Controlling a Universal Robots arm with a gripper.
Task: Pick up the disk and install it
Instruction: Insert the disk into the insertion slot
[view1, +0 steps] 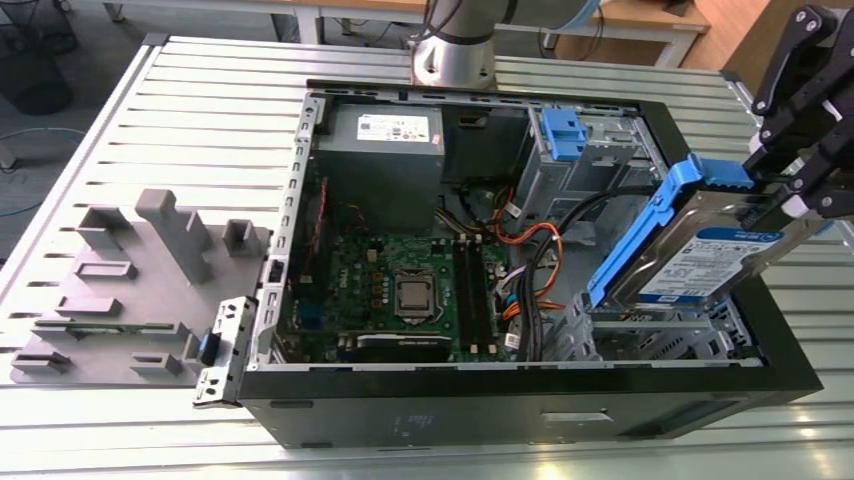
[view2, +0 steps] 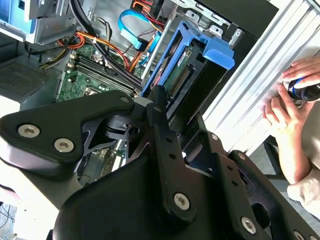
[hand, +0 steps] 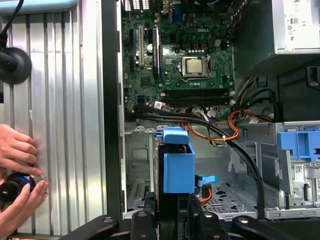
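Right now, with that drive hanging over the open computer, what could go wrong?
1. The disk is tilted in the gripper above the drive cage; if it slips, it could drop onto the metal.
2. Black cables run beside the cage and might snag the blue bracket.
3. A person's hands are close beside the computer case, perhaps within the arm's reach.

- One flat silver-grey rectangular hard drive (view1: 714, 262) with a blue plastic bracket, clamped in the one black end effector (view1: 781, 200).
- One open black metal computer case (view1: 534, 410) below the end effector, on one slatted metal desk (view1: 200, 110).
- One green motherboard (view1: 360, 270) and one grey metal box (view1: 380, 150) with a white sticker, inside the case.
- One bare blue plastic tab (view1: 561, 130), near the end effector.
- One grey moulded fixture (view1: 134, 290), well apart from the end effector.
- Two hands of a person: an upper hand (hand: 17, 150) and a lower hand (hand: 22, 205).
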